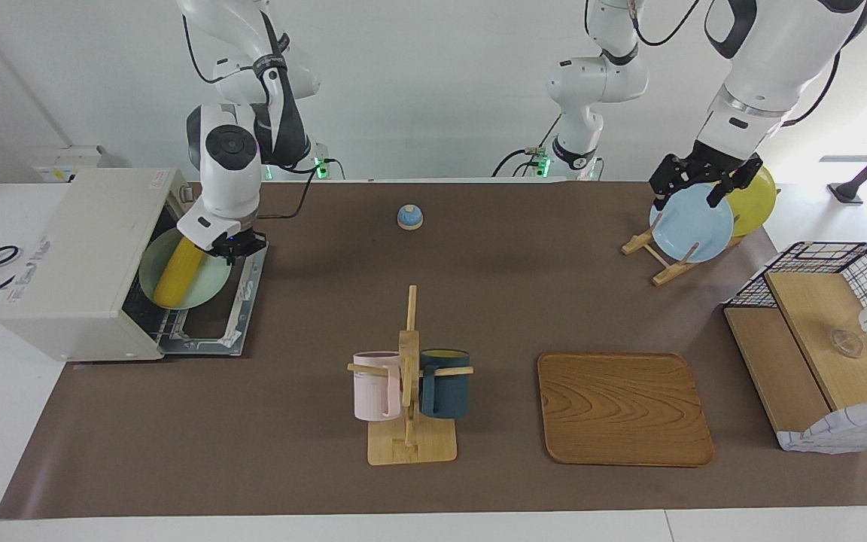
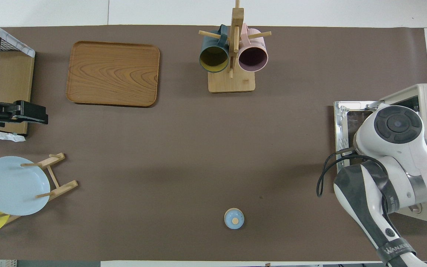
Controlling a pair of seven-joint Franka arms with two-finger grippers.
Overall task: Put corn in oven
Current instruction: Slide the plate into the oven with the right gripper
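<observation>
Yellow corn lies on a pale green plate at the mouth of the oven, over its dropped door, likely so plate and cob go in together. Right gripper sits at the cob's robot-side end; cannot tell if it pinches corn or plate rim. Cob's long axis runs diagonally, one end toward the robots, the other toward the oven cavity. Left gripper waits over the blue plate on the rack, fingers open.
</observation>
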